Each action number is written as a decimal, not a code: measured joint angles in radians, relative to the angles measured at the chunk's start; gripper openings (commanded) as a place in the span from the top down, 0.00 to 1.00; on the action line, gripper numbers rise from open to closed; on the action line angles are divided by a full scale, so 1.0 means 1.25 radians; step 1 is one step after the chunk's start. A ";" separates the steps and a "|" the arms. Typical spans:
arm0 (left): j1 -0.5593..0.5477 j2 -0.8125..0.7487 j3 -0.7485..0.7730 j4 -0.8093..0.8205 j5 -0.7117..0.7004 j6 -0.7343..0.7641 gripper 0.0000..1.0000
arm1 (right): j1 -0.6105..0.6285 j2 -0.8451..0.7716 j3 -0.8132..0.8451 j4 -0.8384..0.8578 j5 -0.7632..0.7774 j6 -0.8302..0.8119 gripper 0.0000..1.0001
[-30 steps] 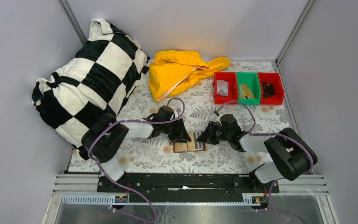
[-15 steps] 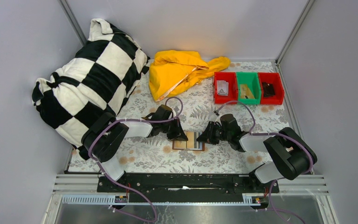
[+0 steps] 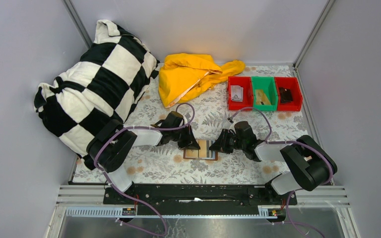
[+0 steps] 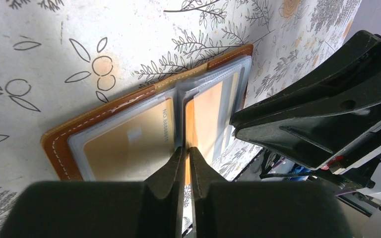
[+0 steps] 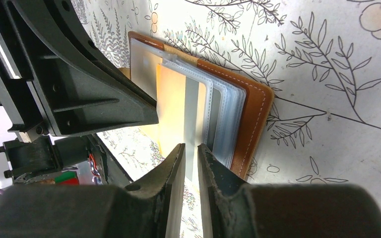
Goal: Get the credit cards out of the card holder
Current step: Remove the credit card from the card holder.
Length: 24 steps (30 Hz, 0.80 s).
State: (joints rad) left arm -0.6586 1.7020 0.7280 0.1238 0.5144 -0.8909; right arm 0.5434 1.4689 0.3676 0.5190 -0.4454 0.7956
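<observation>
Open and flat on the floral-patterned desk (image 3: 154,171), near its front edge and between the two arms: a small brown leather-look bifold card holder (image 3: 204,151), clear plastic sleeves fanned across its inside.

In the left wrist view, a tan-gold rectangular credit card (image 4: 129,146) tucked in the sleeve on one side of the fold. On the other side, a brighter orange-gold credit card (image 4: 209,116) in its own sleeve.

Left gripper (image 4: 185,149) set over the fold from the left. Jaws at a thin slit, pinched on the edge of the orange-gold credit card (a sliver of orange visible between the fingers (image 4: 171,171)).

Right gripper (image 5: 190,147) set in from the opposite side, low over the right half of the card holder. Jaws narrow, closed on a clear sleeve leaf running into the gap, with other sleeve leaves loose just beside it. Both grippers near each other, not touching.

Further back on the desk, well apart from the card holder:
- a crumpled yellow cloth (image 3: 191,74)
- a large black-and-white checked pillow (image 3: 94,84) at the far left
- to the right, side by side, a red plastic bin (image 3: 240,78), a green plastic bin (image 3: 263,78) and a second red plastic bin (image 3: 287,79)

Something small inside each bin, too small to tell what.
</observation>
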 measured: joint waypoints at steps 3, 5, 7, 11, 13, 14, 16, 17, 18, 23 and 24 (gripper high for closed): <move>0.000 0.000 0.000 0.000 0.002 0.000 1.00 | 0.000 0.000 -0.001 0.003 -0.001 0.000 0.77; 0.001 0.001 0.000 0.001 0.003 0.001 1.00 | 0.000 0.000 -0.004 0.008 0.000 0.003 0.77; 0.002 0.002 0.000 0.002 0.005 0.002 1.00 | 0.000 0.000 -0.005 0.010 0.000 0.005 0.77; 0.005 0.001 -0.001 0.002 0.011 0.009 1.00 | 0.000 0.000 -0.005 0.010 0.001 0.005 0.77; 0.010 -0.003 -0.001 -0.003 0.014 0.020 1.00 | 0.000 0.000 -0.005 0.010 0.001 0.005 0.77; 0.012 -0.007 -0.001 -0.009 0.016 0.027 1.00 | 0.000 0.000 -0.005 0.010 0.001 0.005 0.77; 0.018 -0.019 -0.001 -0.024 0.018 0.043 1.00 | 0.000 0.000 -0.008 0.013 0.002 0.006 0.77; 0.032 -0.036 -0.001 -0.052 0.021 0.067 1.00 | 0.000 0.000 -0.010 0.017 0.002 0.008 0.77; 0.032 -0.036 -0.001 -0.054 0.021 0.068 1.00 | 0.000 0.000 -0.010 0.017 0.002 0.008 0.77; 0.058 -0.042 -0.001 -0.087 0.035 0.105 1.00 | 0.000 0.000 -0.010 0.017 0.002 0.008 0.78; 0.061 -0.043 -0.001 -0.092 0.037 0.111 1.00 | 0.000 -0.002 -0.009 0.014 0.002 0.008 0.77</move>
State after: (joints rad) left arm -0.5819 1.6482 0.7269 0.0090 0.5606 -0.7525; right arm 0.5434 1.4670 0.3557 0.5362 -0.4423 0.8059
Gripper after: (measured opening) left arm 0.005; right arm 0.225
